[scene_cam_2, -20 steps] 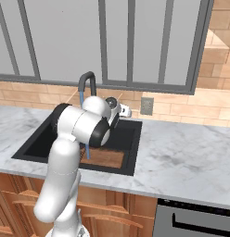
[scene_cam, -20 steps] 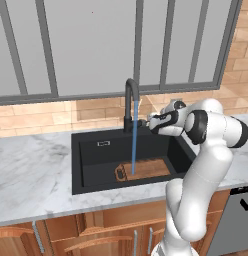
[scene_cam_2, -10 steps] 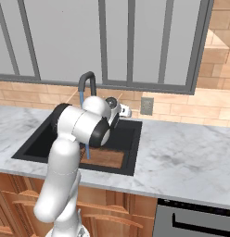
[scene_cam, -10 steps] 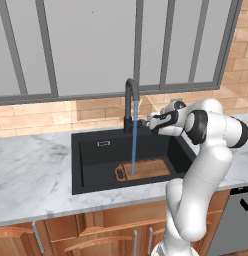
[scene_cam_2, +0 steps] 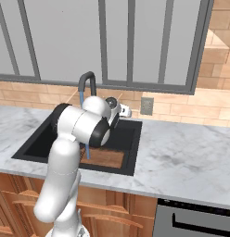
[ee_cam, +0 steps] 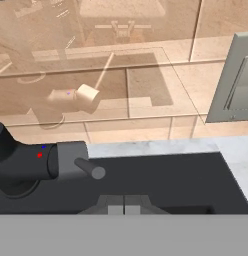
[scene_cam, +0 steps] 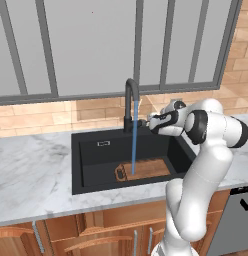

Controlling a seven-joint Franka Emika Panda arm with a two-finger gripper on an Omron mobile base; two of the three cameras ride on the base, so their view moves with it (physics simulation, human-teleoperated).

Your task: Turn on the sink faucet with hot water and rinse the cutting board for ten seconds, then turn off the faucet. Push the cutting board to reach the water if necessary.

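Rinse stage, water running. The hand [scene_cam: 146, 121] hovers level with the base of the faucet [scene_cam: 129, 102], just beside its small side lever [ee_cam: 89, 168]. In the hand view the lever stands just ahead of the fingertips [ee_cam: 124, 204] and a little to their left, apart from them; the tips lie pressed together, so the hand is closed and grips nothing.

The water [scene_cam: 134, 137] falls as a thin blue stream from the spout, to the left of the hand, and lands on the board [scene_cam: 146, 168]. The board lies flat on the floor of the sink [scene_cam: 91, 165], well below the hand, with its dark handle end [scene_cam: 119, 172] pointing away from the arm. The stream strikes near that end.

Handling, as judged: the lever is a short, stiff, smooth peg, too slim to need a grip; a sideways nudge from the closed fingertips near its free end should turn it, though the tip may slip off the rounded end. The board looks rigid and light and, being wet, is likely slippery on the basin floor. It would slide under a push against a long edge rather than need lifting. Since the water already reaches it, no push seems needed. The marble table [scene_cam: 31, 170] surrounds the sink.
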